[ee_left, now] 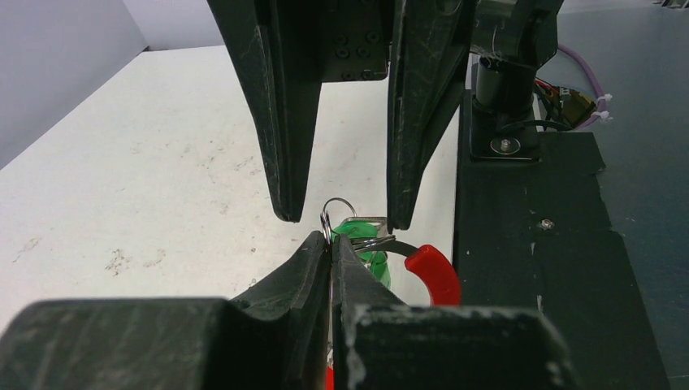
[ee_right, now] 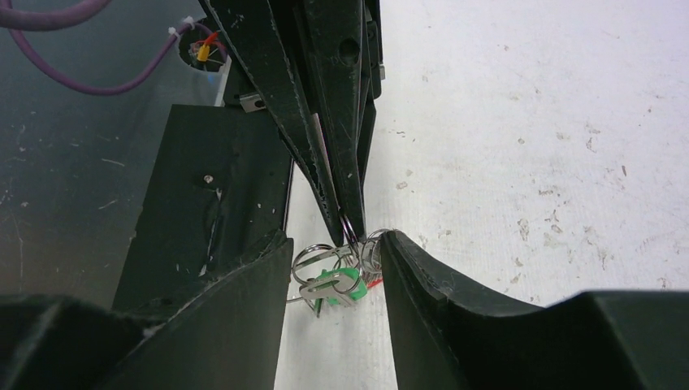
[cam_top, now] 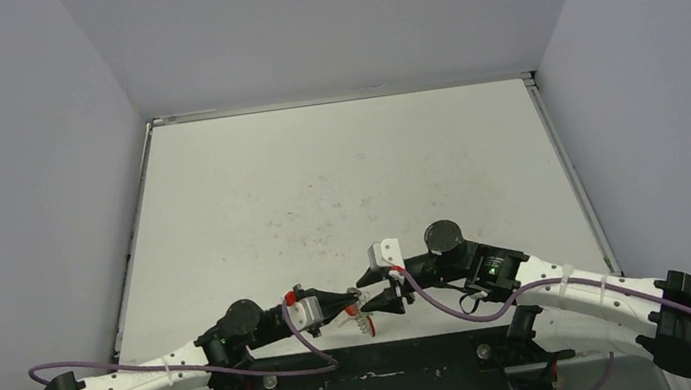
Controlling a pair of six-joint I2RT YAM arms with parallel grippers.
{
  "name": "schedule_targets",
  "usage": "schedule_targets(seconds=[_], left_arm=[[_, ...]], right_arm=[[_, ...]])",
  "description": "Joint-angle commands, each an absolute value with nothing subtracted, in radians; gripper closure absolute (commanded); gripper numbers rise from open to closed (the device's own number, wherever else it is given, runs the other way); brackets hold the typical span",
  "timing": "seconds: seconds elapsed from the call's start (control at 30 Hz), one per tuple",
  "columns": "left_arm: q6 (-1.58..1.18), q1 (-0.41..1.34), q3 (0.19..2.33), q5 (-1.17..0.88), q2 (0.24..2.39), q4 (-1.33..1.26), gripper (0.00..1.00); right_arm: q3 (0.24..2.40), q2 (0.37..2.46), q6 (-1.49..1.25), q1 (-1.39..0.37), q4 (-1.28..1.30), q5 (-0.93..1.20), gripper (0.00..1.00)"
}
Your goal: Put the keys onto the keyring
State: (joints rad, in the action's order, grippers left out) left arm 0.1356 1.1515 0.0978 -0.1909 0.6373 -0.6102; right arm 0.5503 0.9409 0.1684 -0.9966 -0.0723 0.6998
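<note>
Left pincer (ee_left: 331, 237) together, tips clamped on a thin silvery wire loop (ee_left: 333, 213) that sticks up just above them. Can't tell if that loop belongs to the keyring or to a key.

Right pincer (ee_right: 335, 237) apart, coming in nose to nose with my left. Its fingers (ee_right: 422, 301) straddle the left tips and the small cluster of metal hanging there. One finger looks to be touching a silvery ring. On the other side the left wrist view shows a clear gap between finger and loop, so it's around the cluster, not squeezing it.

Keys (ee_right: 337, 280): green heads bunched together right under the left tips, between my right fingers, off the counter (cam_top: 319, 178). Silvery rings are tangled around the heads. Blades mostly hidden, and I can't separate the two keys cleanly.

Keyring (ee_left: 435, 272): the glossy red sleeve curves out to one side of the left tips, just beside the green heads. A dark arc runs from the sleeve back toward the pinch point. A bit more red shows low down between my left fingers. The rest of the loop is hidden by the pincer.

The whole meeting sits at the near edge of the counter, just in front of the black base plate (ee_left: 528, 244), between the two arm bases. Can't tell whether either key is threaded on.
</note>
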Motion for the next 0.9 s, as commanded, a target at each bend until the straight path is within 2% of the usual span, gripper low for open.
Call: schedule_targets(seconds=[0.0, 0.1, 0.37, 0.57, 0.73, 0.87], left_arm=[[0.135, 1.157, 0.143, -0.225, 0.639, -0.691, 1.00], [0.136, 1.157, 0.142, -0.231, 0.636, -0.692, 1.00], [0.138, 1.157, 0.136, -0.229, 0.629, -0.693, 1.00], [0.139, 1.157, 0.146, -0.208, 0.607, -0.650, 1.00], [0.158, 1.157, 0.173, -0.166, 0.561, -0.532, 0.74], [0.174, 1.157, 0.191, -0.127, 0.534, -0.457, 0.66]], right_arm=[[0.539, 0.959, 0.218, -1.002, -0.148, 0.710, 0.56], [0.538, 0.972, 0.230, -1.003, -0.137, 0.705, 0.59], [0.541, 0.959, 0.239, -0.999, -0.126, 0.712, 0.99], [0.588, 0.958, 0.246, -1.000, -0.028, 0.698, 1.00], [0.704, 0.995, 0.247, -1.001, 0.188, 0.636, 1.00], [0.818, 1.055, 0.219, -1.003, 0.353, 0.548, 1.00]])
